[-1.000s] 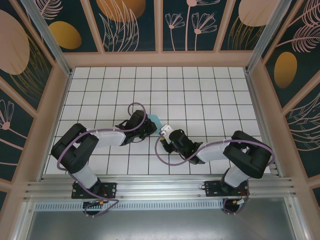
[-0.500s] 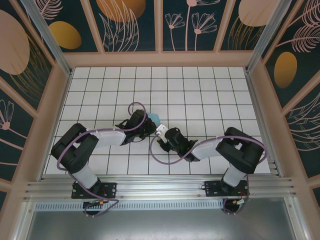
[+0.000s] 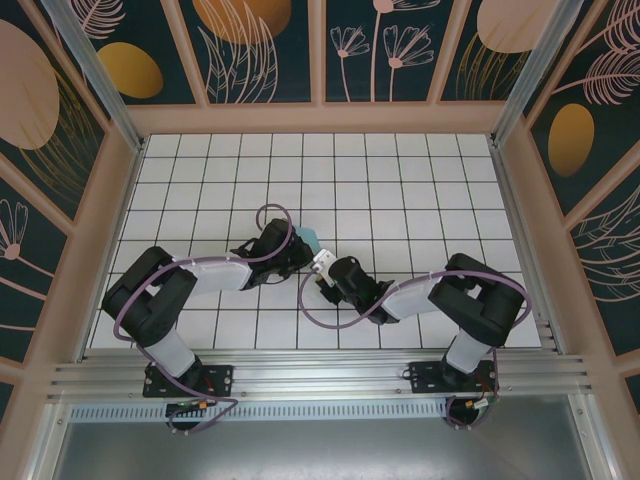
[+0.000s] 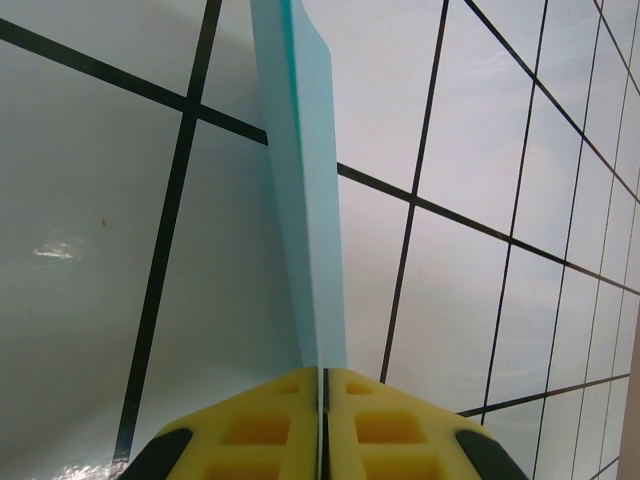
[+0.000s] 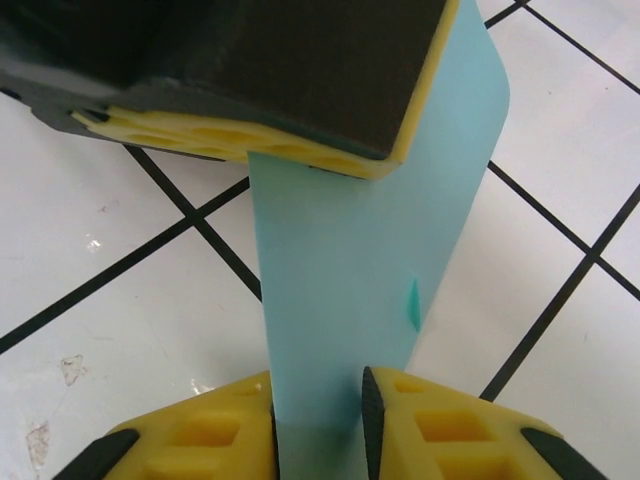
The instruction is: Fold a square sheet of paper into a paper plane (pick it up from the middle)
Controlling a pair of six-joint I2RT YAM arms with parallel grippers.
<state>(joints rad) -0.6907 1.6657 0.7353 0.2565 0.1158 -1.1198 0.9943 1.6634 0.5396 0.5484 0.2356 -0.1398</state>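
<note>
The left claw has its two yellow pads pressed together on the sheet of paper, which stands edge-on from the pads at 6 o'clock and runs up toward 12 o'clock in the left wrist view. The right claw has its jaws standing apart, and the turquoise strip runs up out of the gap between them. I cannot tell whether its pads bear on the paper's edges. From above, the paper sits near the middle of the tiled table. The left arm reaches in from about 8 o'clock and the right arm from about 4 o'clock, so the claws meet tip to tip over it. The sheet looks thin, very light and limp, with a smooth face that could slide between foam pads. It will likely hold a crease once pressed, and it may crumple or tear if the two claws pull against each other. The sensible hold is close to a folded edge or along the middle line, where doubled layers give some stiffness, not out at a loose corner that would flop. Much is hidden. From above only a small turquoise corner peeks out at 12 o'clock of the claws, so how many folds exist is unclear. In the right wrist view the left claw's dark finger covers the strip's upper part. A small dark triangular mark on the paper may be a nick or a crease, but it is too small to tell which.
</note>
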